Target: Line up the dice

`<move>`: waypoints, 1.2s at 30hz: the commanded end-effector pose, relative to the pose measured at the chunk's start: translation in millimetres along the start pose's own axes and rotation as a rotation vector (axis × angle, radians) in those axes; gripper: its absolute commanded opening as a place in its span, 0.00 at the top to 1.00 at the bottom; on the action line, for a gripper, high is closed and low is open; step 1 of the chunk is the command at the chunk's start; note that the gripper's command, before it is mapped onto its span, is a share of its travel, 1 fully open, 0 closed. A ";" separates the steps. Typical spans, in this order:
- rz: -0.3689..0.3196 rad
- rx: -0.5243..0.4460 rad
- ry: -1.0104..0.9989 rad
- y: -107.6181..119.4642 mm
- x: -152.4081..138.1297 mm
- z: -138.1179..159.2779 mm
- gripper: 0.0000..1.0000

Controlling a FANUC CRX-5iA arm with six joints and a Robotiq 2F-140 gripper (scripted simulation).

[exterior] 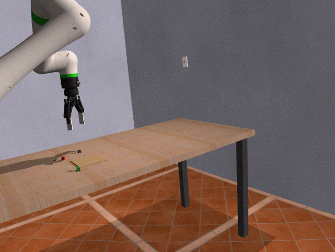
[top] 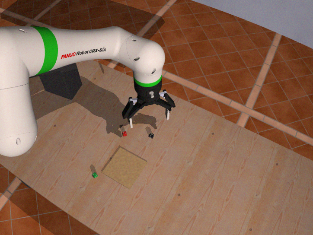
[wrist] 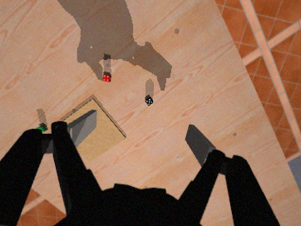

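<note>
A tan square mat [top: 125, 167] lies flat on the wooden table; it also shows in the side view [exterior: 89, 160] and the wrist view [wrist: 95, 133]. A red die [top: 124, 134] [wrist: 106, 77] and a black die [top: 150, 135] [wrist: 148, 100] lie on the table beyond the mat, apart from it. A green die [top: 94, 175] [exterior: 78, 169] lies on the table just off the mat's near-left side; in the wrist view [wrist: 41, 128] a finger partly hides it. My gripper [top: 149, 120] [exterior: 75, 123] hangs high above the red and black dice, open and empty.
The robot's dark base block [top: 60, 80] stands at the table's back left. The table's far edge [top: 207, 100] runs close behind the dice. The arm's shadow falls just short of the red die.
</note>
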State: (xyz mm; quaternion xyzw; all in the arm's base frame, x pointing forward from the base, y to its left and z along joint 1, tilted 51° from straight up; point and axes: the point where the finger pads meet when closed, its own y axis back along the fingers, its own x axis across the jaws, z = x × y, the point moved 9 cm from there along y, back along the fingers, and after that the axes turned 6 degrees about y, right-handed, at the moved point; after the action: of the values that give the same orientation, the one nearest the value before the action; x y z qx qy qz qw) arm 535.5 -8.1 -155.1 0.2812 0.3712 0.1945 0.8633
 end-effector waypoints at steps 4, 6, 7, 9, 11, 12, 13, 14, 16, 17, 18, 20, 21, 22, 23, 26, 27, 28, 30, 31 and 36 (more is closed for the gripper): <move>0.001 0.000 0.006 0.0 -3.2 2.6 0.00; 0.003 0.002 0.040 -1.0 -22.0 16.4 0.00; 0.005 0.004 0.070 -2.0 -39.4 27.8 0.00; 0.006 0.005 0.107 -3.5 -61.9 40.7 0.00; 0.008 0.006 0.151 -5.2 -88.9 53.7 0.00; 0.009 0.006 0.199 -7.1 -116.8 64.4 0.00; 0.009 0.006 0.199 -7.2 -119.0 65.4 0.00; 0.009 0.006 0.199 -7.2 -119.0 65.4 0.00; 0.009 0.005 0.249 -9.0 -150.4 74.6 0.00; 0.009 0.004 0.297 -10.4 -179.3 80.2 0.00; 0.009 0.004 0.297 -10.4 -179.3 80.2 0.00; 0.007 0.003 0.342 -11.6 -209.4 84.1 0.00; 0.007 0.003 0.342 -11.6 -209.4 84.1 0.00; 0.006 0.002 0.381 -12.2 -233.4 85.0 0.00; 0.006 0.002 0.381 -12.2 -233.4 85.0 0.00; 0.002 0.000 0.433 -12.6 -265.2 83.8 0.00; 0.001 0.000 0.446 -12.6 -272.9 83.0 0.00; 0.001 0.000 0.451 -12.6 -276.1 82.6 0.00; 0.000 0.000 0.452 -12.6 -276.6 82.6 0.00; 0.000 0.000 0.452 -12.6 -276.6 82.6 0.00; 0.000 0.000 0.452 -12.6 -276.6 82.6 0.00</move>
State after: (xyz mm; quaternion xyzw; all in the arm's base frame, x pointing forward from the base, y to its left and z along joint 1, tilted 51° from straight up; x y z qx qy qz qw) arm 419.6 -196.7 30.6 0.2304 0.5552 0.2526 0.7581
